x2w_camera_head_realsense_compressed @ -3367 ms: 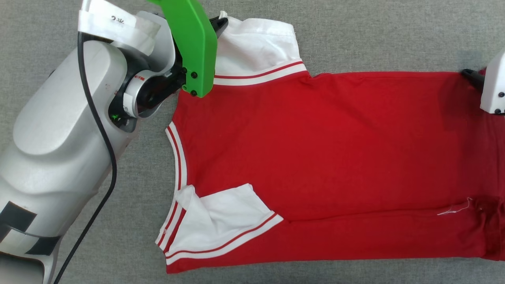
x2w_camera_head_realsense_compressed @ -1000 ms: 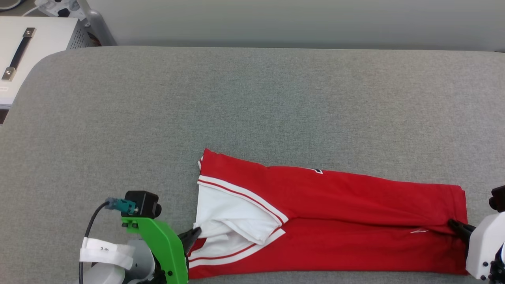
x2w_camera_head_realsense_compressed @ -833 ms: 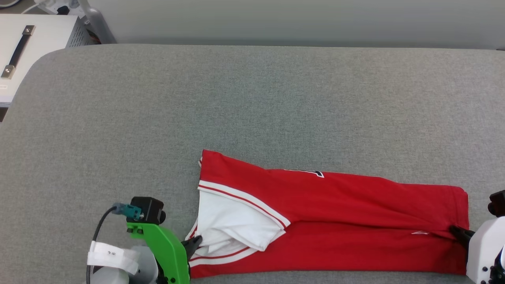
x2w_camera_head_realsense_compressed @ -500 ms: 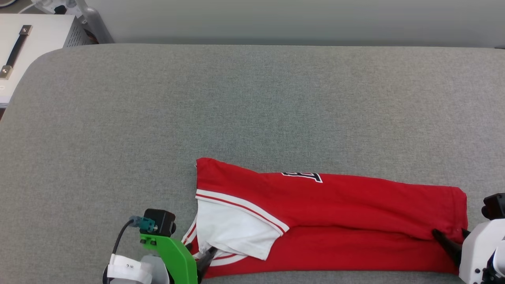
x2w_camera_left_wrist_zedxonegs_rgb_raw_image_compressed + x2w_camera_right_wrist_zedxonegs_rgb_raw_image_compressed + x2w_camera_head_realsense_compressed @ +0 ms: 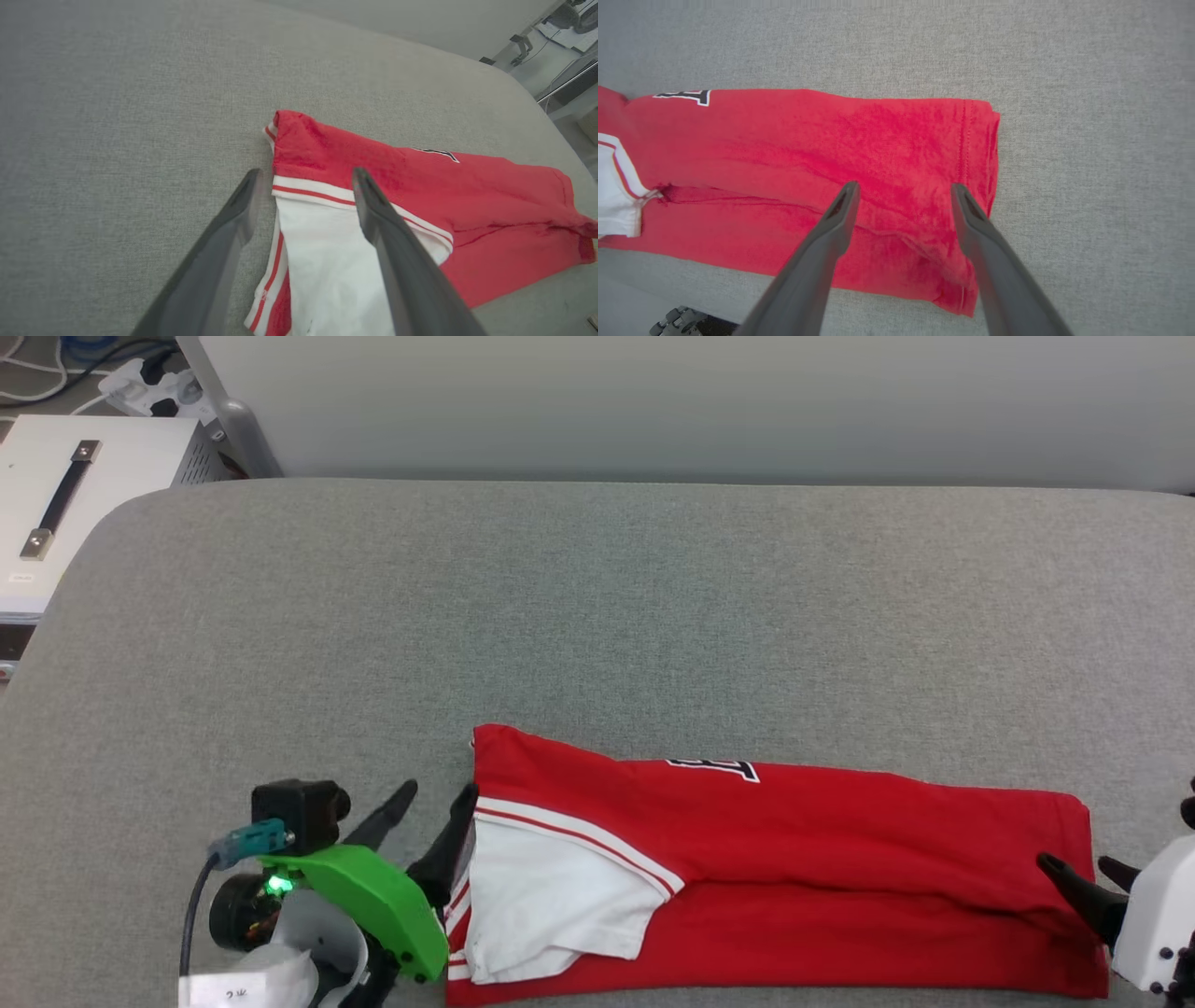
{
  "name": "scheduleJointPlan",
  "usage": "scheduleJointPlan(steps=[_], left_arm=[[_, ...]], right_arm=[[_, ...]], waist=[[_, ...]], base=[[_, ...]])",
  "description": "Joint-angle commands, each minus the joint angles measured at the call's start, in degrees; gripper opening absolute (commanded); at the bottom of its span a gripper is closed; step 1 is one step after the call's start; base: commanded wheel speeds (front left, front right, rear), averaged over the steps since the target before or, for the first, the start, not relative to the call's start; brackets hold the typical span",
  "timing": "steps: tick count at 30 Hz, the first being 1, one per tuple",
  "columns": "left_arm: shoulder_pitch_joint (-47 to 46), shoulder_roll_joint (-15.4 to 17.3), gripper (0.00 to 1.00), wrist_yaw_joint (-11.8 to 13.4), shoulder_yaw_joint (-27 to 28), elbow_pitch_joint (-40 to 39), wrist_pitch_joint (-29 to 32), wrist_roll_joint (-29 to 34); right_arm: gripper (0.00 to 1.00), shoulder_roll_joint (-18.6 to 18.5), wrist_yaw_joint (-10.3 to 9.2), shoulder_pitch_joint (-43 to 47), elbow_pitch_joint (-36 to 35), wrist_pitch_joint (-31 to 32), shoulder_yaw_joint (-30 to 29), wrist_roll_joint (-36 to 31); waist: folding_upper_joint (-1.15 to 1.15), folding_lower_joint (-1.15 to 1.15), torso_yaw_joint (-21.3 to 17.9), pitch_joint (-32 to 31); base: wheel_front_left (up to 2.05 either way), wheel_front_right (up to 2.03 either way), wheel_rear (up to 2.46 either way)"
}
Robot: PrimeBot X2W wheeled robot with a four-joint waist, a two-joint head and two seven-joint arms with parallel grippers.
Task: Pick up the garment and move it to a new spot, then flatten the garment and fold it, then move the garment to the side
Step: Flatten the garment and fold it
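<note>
Red jersey-style T-shirt with white sleeves (image 5: 794, 859) lies folded into a long band along the near edge of the grey fabric-covered counter (image 5: 597, 607), both grippers empty.
The left gripper (image 5: 439, 789) gapes wide at the sleeve end, one dark finger over the white sleeve (image 5: 327, 261), the other over bare counter; whether either touches I cannot tell. The right gripper (image 5: 1074, 861) stands equally wide over the hem end, gripping nothing.
</note>
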Motion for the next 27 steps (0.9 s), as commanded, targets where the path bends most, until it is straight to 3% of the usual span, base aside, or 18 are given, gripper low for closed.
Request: scheduleJointPlan(steps=[1, 6, 12, 20, 27], left_arm=[[-0.79, -0.72, 1.00, -0.36, 1.08, -0.60, -3.90, 2.20], [-1.18, -2.25, 1.00, -1.52, 2.96, 0.57, -14.25, 7.90], [-0.29, -8.00, 1.00, -2.45, 13.77, -3.15, -15.79, 22.32], [4.72, -17.81, 1.00, -8.24, 26.34, -10.01, -15.82, 41.21], [6.71, -23.09, 1.00, -14.09, 30.65, -8.47, -15.82, 45.52]], right_arm=[[1.00, 1.26, -0.05, 1.01, -1.02, 2.09, -1.99, -0.38], [1.00, 5.73, -0.05, 1.11, -3.07, 8.12, -7.91, -2.76], [1.00, 11.09, -0.05, -1.59, -2.38, 12.44, -14.32, -6.48], [1.00, 14.65, -0.05, -6.99, 2.81, 14.37, -20.22, -9.94], [1.00, 14.36, -0.05, -9.41, 7.09, 13.90, -22.79, -12.02]], waist=[[0.00, 0.00, 0.03, -0.14], [0.00, 0.00, 0.11, 0.40], [0.00, 0.00, 0.52, 2.06], [0.00, 0.00, 1.31, 4.32], [0.00, 0.00, 2.15, 5.63]], base=[[0.00, 0.00, 0.00], [0.00, 0.00, 0.00], [0.00, 0.00, 0.00], [0.00, 0.00, 0.00], [0.00, 0.00, 0.00]])
